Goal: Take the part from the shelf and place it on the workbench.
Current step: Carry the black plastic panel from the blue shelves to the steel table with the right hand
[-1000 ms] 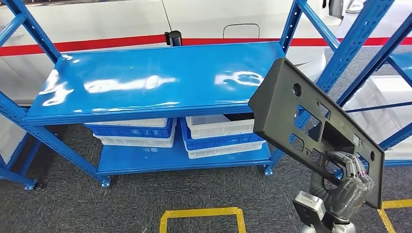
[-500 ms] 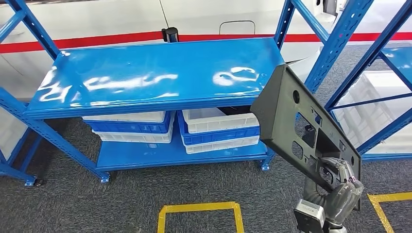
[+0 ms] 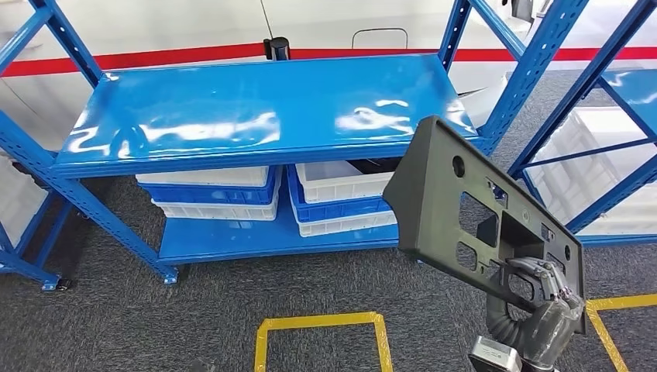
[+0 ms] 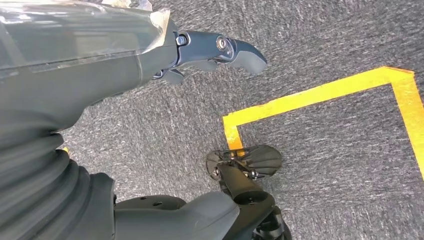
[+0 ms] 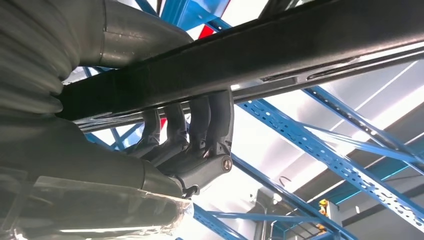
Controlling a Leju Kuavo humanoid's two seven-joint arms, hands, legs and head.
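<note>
Right hand point(image 3: 542, 298) grips the black plastic part point(image 3: 472, 209) by its lower edge, fingers point(image 5: 200, 125) curled around it; the part rises above the hand, clear of the blue shelf point(image 3: 263, 116) beyond. Over the last second the whole view shifted only slightly (the robot is not turning).

Right hand point(image 3: 542, 298) raised, fingers point(image 5: 210, 125) wrapped in grip; left hand point(image 4: 150, 45) hangs, fingers apart.

Bright, even overhead lighting; white glare patches streak the glossy blue metal shelf top point(image 3: 256, 108). The matte black plastic panel point(image 3: 472, 205) stays sharp. Right wrist view is strongly backlit, with blown-out whites. The grey speckled carpet point(image 4: 325, 45) shows crisp texture.
</note>
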